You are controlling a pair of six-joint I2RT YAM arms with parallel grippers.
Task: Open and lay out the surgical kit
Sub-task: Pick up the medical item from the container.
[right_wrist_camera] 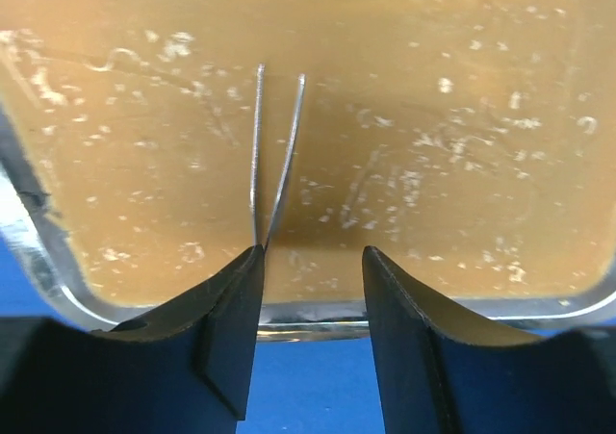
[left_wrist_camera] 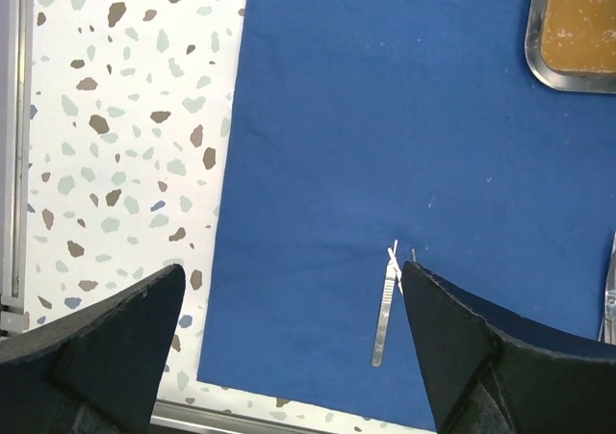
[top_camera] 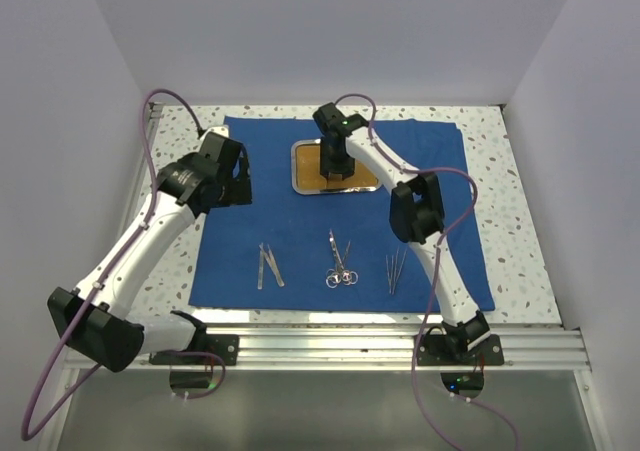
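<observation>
The surgical kit's royal-blue cloth point(top_camera: 300, 231) lies spread flat on the table. On it at the back sits the steel tray point(top_camera: 303, 176) with an orange-brown floor. Near the front edge lie scalpel handles point(top_camera: 268, 267), ring-handled scissors point(top_camera: 339, 267) and thin probes point(top_camera: 396, 269). My right gripper point(top_camera: 337, 171) point(right_wrist_camera: 313, 251) hangs low over the tray point(right_wrist_camera: 58, 290), jaws partly apart. Thin tweezers point(right_wrist_camera: 274, 155) lie on the tray floor, their near end at the left fingertip; nothing sits in the gap. My left gripper point(top_camera: 232, 176) point(left_wrist_camera: 291, 270) is wide open above the cloth point(left_wrist_camera: 385, 145), well behind the scalpel handles point(left_wrist_camera: 387, 304).
Speckled white tabletop point(top_camera: 175, 261) shows left and right of the cloth, and a metal rail point(top_camera: 380, 346) runs along the near edge. White walls enclose the table on three sides. The tray's corner point(left_wrist_camera: 544, 63) shows at the upper right in the left wrist view.
</observation>
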